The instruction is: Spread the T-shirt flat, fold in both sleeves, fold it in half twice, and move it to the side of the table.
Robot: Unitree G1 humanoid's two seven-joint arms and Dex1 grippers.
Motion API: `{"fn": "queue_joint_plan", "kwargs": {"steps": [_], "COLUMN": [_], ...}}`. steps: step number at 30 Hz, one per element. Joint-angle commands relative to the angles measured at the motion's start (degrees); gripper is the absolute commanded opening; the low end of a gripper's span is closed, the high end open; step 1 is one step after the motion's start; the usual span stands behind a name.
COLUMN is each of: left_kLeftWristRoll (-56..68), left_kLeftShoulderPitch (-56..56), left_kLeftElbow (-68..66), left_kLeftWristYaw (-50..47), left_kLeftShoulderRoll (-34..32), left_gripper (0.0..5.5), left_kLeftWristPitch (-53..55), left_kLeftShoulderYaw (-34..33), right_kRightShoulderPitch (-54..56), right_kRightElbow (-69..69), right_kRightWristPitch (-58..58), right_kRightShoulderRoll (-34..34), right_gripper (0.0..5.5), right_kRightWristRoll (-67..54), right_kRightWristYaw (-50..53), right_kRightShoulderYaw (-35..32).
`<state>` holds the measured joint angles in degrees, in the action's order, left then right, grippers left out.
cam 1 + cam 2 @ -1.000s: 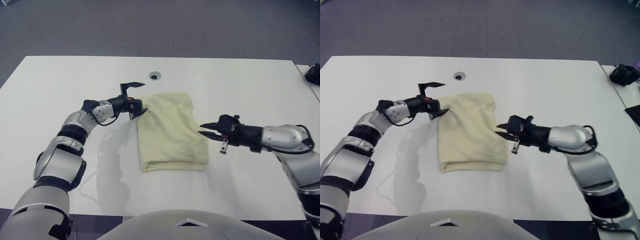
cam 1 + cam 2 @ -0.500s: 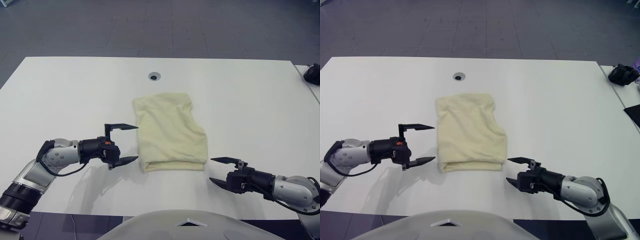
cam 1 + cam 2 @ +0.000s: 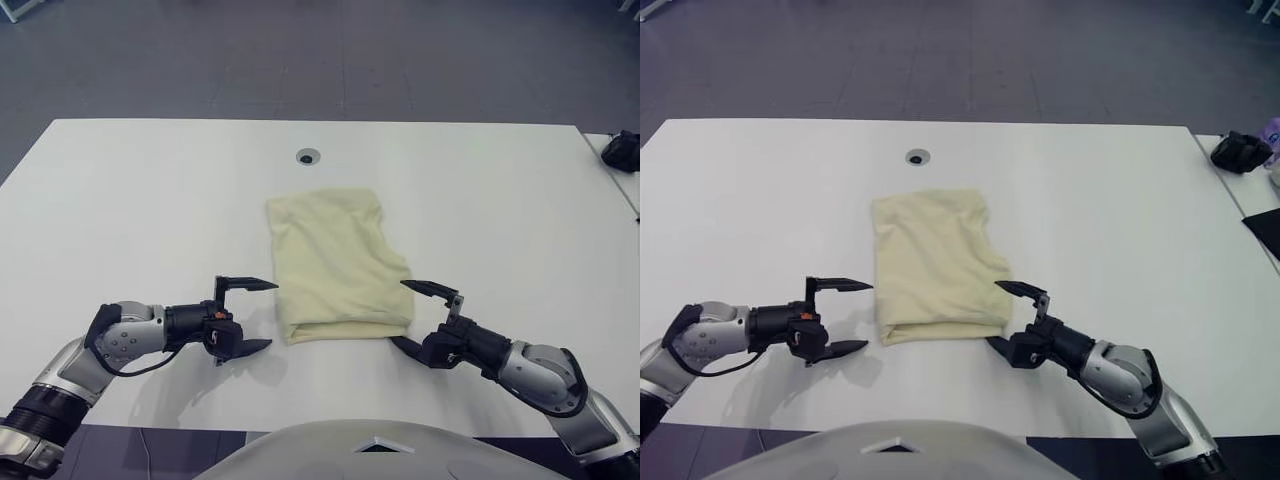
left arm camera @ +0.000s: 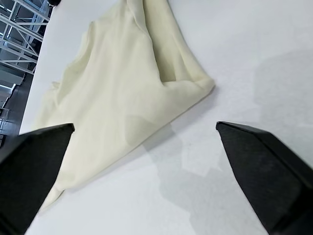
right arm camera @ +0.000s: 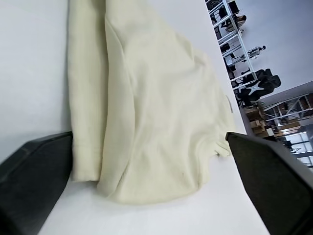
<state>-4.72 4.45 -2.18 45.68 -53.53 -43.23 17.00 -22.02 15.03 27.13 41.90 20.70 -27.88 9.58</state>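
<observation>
A pale yellow T-shirt (image 3: 338, 264) lies folded into a tall rectangle in the middle of the white table (image 3: 120, 200), its thick folded edge nearest me. My left gripper (image 3: 248, 315) is open just left of the shirt's near left corner, a short gap from the cloth. My right gripper (image 3: 417, 315) is open at the near right corner, its lower finger close against the folded edge. The left wrist view shows the T-shirt (image 4: 117, 93) between my open fingers (image 4: 34, 171). In the right wrist view the T-shirt (image 5: 146, 112) lies just ahead of the open fingers (image 5: 274, 186).
A small round hole (image 3: 308, 155) sits in the table behind the shirt. A dark object (image 3: 624, 150) rests on a neighbouring surface at the far right. Bare tabletop stretches to the left and right of the shirt.
Both grippers left the shirt's far and middle edges and came down to the near corners. The right gripper, shut a second ago, has opened and moved in toward the near right corner.
</observation>
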Motion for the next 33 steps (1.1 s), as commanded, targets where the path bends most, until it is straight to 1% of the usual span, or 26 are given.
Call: {"fn": "queue_joint_plan", "kwargs": {"steps": [1, 8, 11, 12, 18, 22, 23, 24, 25, 27, 33], "left_kLeftWristRoll": [-3.9, -7.2, -8.2, -8.4, -9.4, -9.5, -9.6, -9.6, -9.7, -10.0, -10.5], "left_kLeftShoulderPitch": [-2.0, -5.3, -6.2, -6.7, -9.1, -9.8, -10.0, -10.1, -10.2, -10.4, -10.8], "left_kLeftElbow": [-2.5, -5.3, -6.2, -6.7, -9.0, -9.9, -10.2, -10.4, -10.6, -10.8, -11.0], "left_kLeftWristYaw": [1.3, 2.6, 3.1, 3.4, 5.7, 5.9, 5.9, 5.9, 6.0, 6.2, 6.3], "left_kLeftShoulderRoll": [2.7, 4.7, 5.2, 5.6, 6.7, 6.8, 6.8, 6.9, 6.9, 6.8, 6.7], "left_gripper": [5.4, 5.4, 5.4, 5.4, 4.27, 3.61, 3.31, 3.22, 2.93, 2.59, 1.53], "left_kLeftWristPitch": [1.0, 0.4, 0.4, 0.4, 0.8, 0.4, 0.3, 0.2, 0.2, 0.1, -1.0], "left_kLeftShoulderYaw": [2.5, 5.8, 7.1, 7.7, 11.6, 12.5, 12.6, 12.8, 13.0, 13.4, 14.5], "right_kRightShoulderPitch": [-1.5, 0.8, 1.7, 2.2, 3.7, 3.8, 3.9, 4.1, 4.2, 4.6, 5.2], "right_kRightElbow": [-8.6, -12.1, -13.2, -13.7, -14.0, -12.9, -12.9, -12.8, -12.7, -12.2, -10.8], "right_kRightWristPitch": [-4.3, -6.4, -7.2, -7.8, -12.4, -15.5, -15.9, -16.3, -16.6, -17.5, -19.8], "right_kRightShoulderRoll": [0.6, 0.6, 0.5, 0.3, 0.4, 0.8, 1.0, 1.1, 1.3, 1.4, 1.5], "right_gripper": [4.86, 3.53, 3.02, 2.76, 1.6, 0.96, 0.67, 0.58, 0.3, 0.06, 0.06], "right_kRightWristRoll": [8.8, 8.6, 7.0, 6.2, -0.7, -4.0, -4.5, -5.0, -5.3, -6.5, -9.1], "right_kRightWristYaw": [0.1, 1.9, 1.3, 0.7, -6.0, -8.3, -8.7, -9.2, -9.5, -10.1, -11.7], "right_kRightShoulderYaw": [3.8, 5.5, 6.2, 6.4, 8.5, 8.5, 8.6, 8.6, 8.6, 8.3, 7.8]}}
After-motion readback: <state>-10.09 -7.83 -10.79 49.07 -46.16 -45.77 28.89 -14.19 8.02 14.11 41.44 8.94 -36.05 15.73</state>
